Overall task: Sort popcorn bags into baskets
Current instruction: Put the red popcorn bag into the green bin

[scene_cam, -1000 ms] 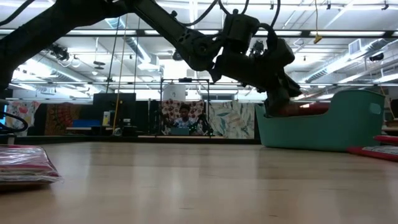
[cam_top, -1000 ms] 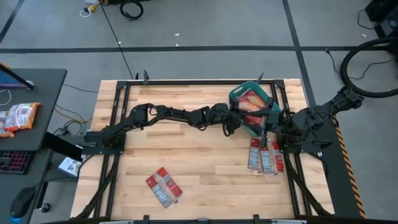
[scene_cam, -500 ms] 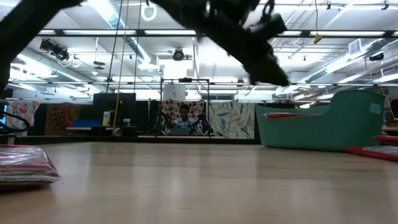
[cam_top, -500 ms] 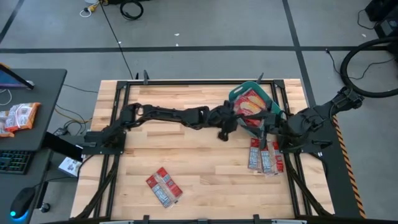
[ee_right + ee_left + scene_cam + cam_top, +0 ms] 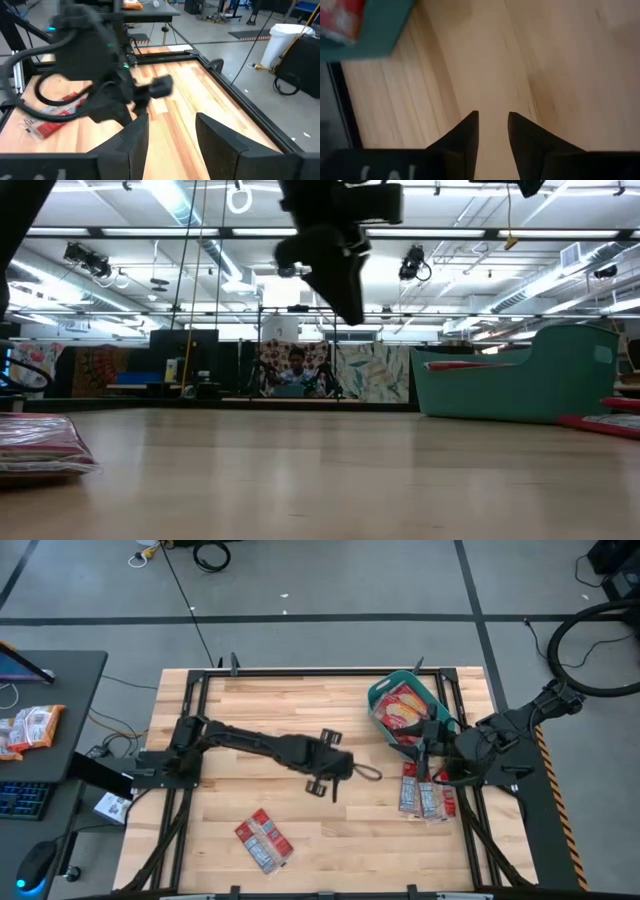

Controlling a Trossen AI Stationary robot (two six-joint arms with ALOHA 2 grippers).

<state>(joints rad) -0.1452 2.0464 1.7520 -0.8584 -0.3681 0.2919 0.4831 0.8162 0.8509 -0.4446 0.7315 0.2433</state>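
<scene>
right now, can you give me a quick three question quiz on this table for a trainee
1. True or false: the left gripper holds a popcorn bag.
2. The teal basket sits at the table's: A) far right corner B) near left corner C) centre.
3. Fill in: a pair of loose popcorn bags lies on the table's near ____ side.

Key: 1 false, its fingers have only bare wood between them. 2 A. 3 left.

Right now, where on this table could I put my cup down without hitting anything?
The bare wood left of the left end effector is free, as is the strip between the near packets and the right-hand packets. It is crowded by the green basket.
</scene>
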